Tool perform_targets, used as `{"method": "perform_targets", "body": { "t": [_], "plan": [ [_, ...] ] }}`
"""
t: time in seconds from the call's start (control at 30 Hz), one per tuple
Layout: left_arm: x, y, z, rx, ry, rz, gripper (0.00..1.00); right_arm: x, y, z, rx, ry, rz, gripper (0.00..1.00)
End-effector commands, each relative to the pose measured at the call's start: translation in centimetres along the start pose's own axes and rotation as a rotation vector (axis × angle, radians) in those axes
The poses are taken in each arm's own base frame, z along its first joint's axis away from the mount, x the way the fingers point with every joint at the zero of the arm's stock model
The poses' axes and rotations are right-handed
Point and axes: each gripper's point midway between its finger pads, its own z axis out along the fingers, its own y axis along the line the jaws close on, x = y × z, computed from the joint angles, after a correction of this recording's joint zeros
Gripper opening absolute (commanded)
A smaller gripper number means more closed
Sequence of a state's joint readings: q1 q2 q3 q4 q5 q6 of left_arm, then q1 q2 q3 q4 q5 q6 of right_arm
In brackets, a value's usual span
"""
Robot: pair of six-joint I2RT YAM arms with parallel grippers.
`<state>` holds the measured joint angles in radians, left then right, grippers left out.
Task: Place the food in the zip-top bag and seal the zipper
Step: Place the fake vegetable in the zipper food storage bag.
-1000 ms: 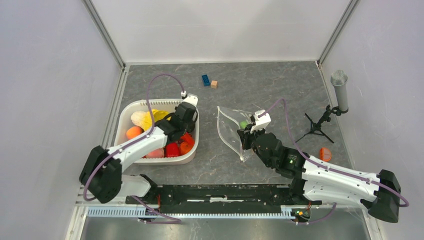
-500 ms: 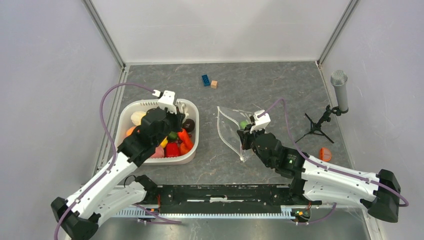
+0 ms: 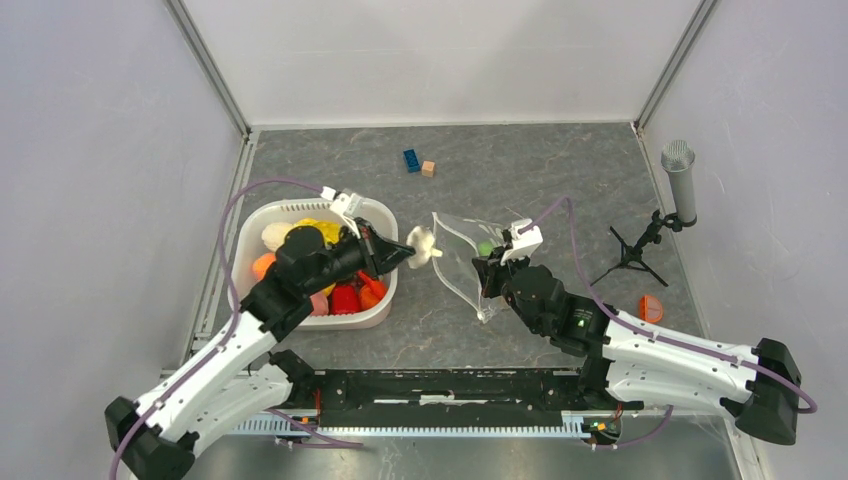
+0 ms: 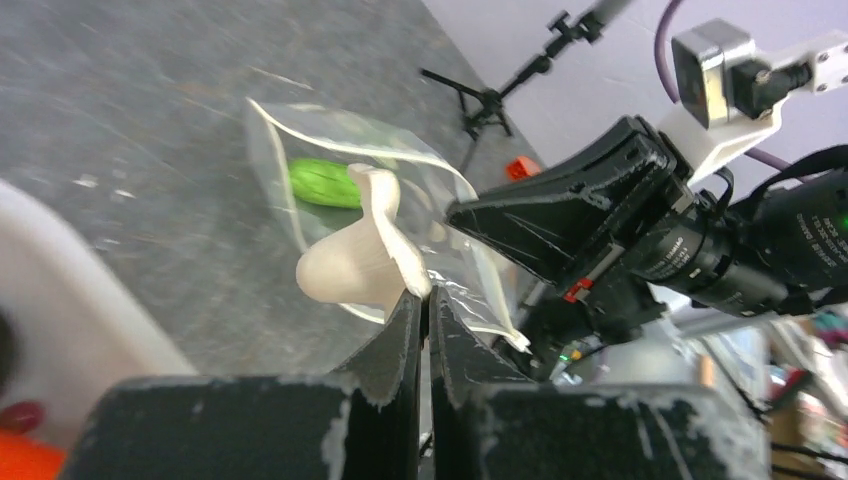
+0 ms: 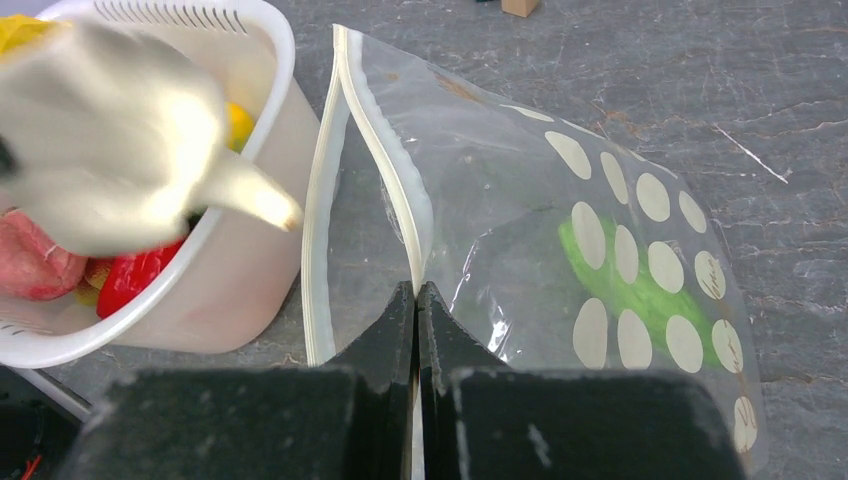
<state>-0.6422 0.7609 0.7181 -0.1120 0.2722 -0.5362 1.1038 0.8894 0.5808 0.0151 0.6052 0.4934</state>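
My left gripper (image 3: pixel 408 249) is shut on a cream mushroom-shaped toy food (image 3: pixel 421 243) and holds it in the air just left of the bag's mouth. In the left wrist view the gripper (image 4: pixel 425 296) pinches the piece (image 4: pixel 352 265) by its edge. The zip-top bag (image 3: pixel 462 256), clear with white dots, holds one green piece (image 3: pixel 486 248). My right gripper (image 3: pixel 486 274) is shut on the upper zipper strip (image 5: pixel 400 205) and keeps the mouth open; the right wrist view shows the gripper (image 5: pixel 417 289) and the green piece (image 5: pixel 625 290). More food fills the white basket (image 3: pixel 240 262).
A blue toy brick (image 3: pixel 411 160) and a small wooden cube (image 3: pixel 428 168) lie at the back. A microphone (image 3: pixel 680 180) on a black tripod (image 3: pixel 630 258) stands at the right, with an orange piece (image 3: pixel 651 308) near it. The basket's wall (image 5: pixel 250 290) is close to the bag's mouth.
My left gripper has come up out of the basket holding the cream piece and moved right to the bag's mouth. The right gripper and the bag have stayed put.
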Motion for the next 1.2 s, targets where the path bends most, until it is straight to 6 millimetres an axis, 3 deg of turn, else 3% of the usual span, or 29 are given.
{"method": "perform_targets", "body": {
  "t": [0.0, 0.4, 0.63, 0.7, 0.8, 0.87, 1.03, 1.17],
  "plan": [
    [-0.3, -5.0, 1.4, 0.277, -0.027, -0.152, 0.02, -2.7, 1.0, -0.2, -0.033, -0.079, 0.076, 0.02],
    [2.2, -3.3, 5.5, 0.179, -0.015, -0.211, 0.02, -2.9, 1.9, -0.3, -0.078, -0.08, 0.092, 0.02],
    [4.1, -1.9, 7.6, 0.083, 0.047, -0.234, 0.03, -4.2, 2.6, -0.8, -0.127, -0.126, 0.127, 0.02],
    [3.9, -1.9, 7.9, 0.079, 0.044, -0.221, 0.16, -4.5, 2.7, -1.0, -0.136, -0.136, 0.128, 0.02],
    [3.3, -3.2, 8.3, 0.133, 0.063, -0.197, 0.24, -4.4, 2.3, -1.0, -0.122, -0.139, 0.129, 0.02],
    [3.4, -4.3, 8.4, 0.183, 0.095, -0.183, 0.45, -4.2, 1.8, -1.0, -0.099, -0.136, 0.128, 0.02],
    [3.2, -5.0, 7.1, 0.2, 0.127, -0.126, 0.59, -3.5, 0.6, -0.9, -0.036, -0.123, 0.118, 0.02],
    [2.7, -3.7, 5.1, 0.112, 0.114, -0.023, 0.72, -3.2, -0.2, -0.9, -0.003, -0.121, 0.12, 0.02]
  ]
}}
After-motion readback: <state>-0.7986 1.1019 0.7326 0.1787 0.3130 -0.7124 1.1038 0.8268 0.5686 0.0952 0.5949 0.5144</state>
